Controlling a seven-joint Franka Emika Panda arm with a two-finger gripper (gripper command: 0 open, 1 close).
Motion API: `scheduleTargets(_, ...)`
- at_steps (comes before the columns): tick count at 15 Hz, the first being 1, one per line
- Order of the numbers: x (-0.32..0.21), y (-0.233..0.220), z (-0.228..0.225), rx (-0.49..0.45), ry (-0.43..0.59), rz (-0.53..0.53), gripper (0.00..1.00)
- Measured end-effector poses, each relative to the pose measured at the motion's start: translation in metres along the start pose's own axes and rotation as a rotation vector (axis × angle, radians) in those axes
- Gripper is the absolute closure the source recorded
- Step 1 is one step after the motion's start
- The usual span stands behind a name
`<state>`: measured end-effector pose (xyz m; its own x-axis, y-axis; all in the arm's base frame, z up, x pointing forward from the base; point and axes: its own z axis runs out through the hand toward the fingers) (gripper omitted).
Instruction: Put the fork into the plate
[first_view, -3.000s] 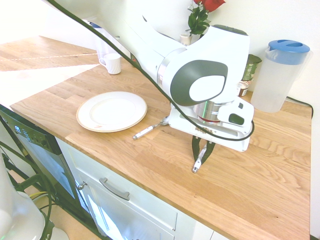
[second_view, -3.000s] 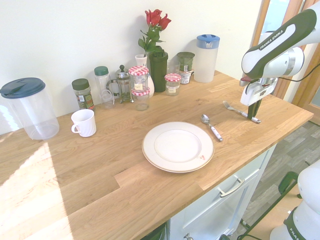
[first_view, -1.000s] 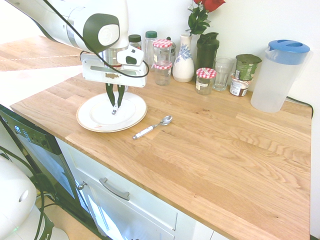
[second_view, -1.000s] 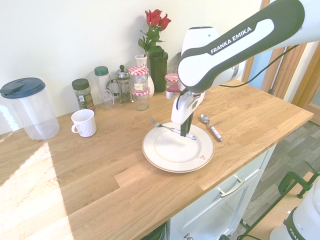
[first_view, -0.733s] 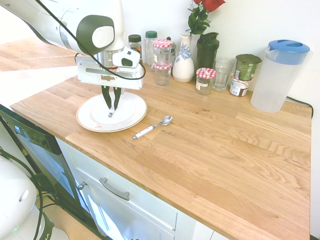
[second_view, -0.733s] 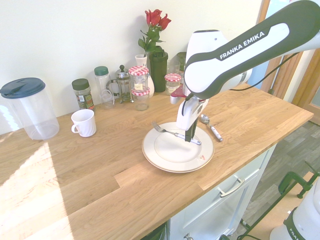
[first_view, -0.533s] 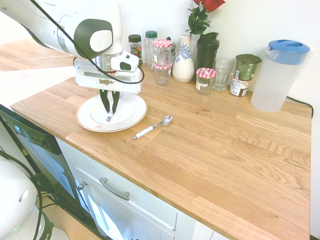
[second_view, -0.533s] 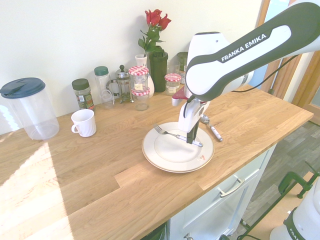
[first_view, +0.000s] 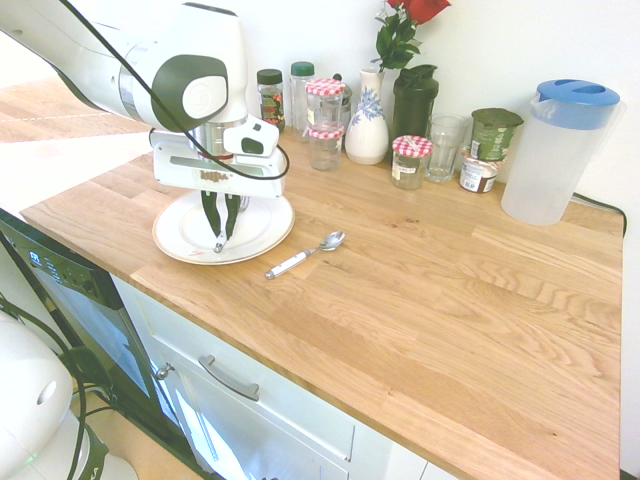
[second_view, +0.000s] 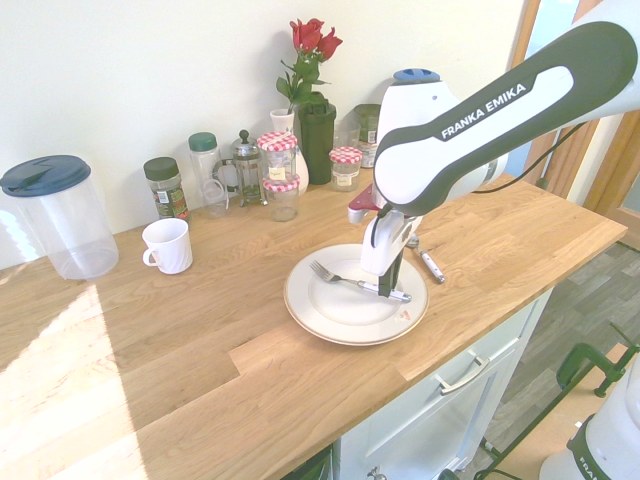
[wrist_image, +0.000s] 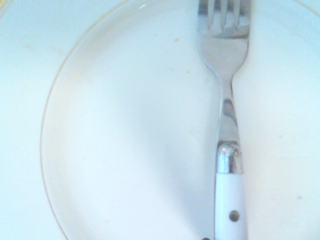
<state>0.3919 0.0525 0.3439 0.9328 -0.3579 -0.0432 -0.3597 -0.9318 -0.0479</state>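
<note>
So the fork (second_view: 352, 282) is right over the plate (second_view: 335, 318), inside its rim as seen from above, and the gripper (second_view: 389, 293) is pinching it by the white handle, jaws closed up on it. The tines point toward the side of the plate away from the spoon and the handle end sits over the side nearer the spoon (first_view: 291, 265). Can't really tell if the fork is touching the china or hovering just above it. The wrist view has the metal neck and tines nice and clear over the white surface, with the thin tan rim line curving around beside them. The spoon is lying on the wooden counter (first_view: 420, 310) just beside the plate, bowl angled away from it. On the opposite side of the plate from the spoon there's a white mug (second_view: 168, 248), and further out from the plate than that, a clear pitcher with a dark blue lid (second_view: 72, 230). Between the plate and the wall you've got stacked jars with red checked lids (first_view: 325, 145), plus a vase of red roses (first_view: 367, 138). The pitcher with the lighter blue lid (first_view: 540, 165) is well apart from the plate, past the spoon.
</note>
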Motion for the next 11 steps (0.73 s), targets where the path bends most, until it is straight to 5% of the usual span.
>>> scheduleTargets(11, 0.027, -0.002, -0.025, 0.039, 0.046, 0.034, 0.00)
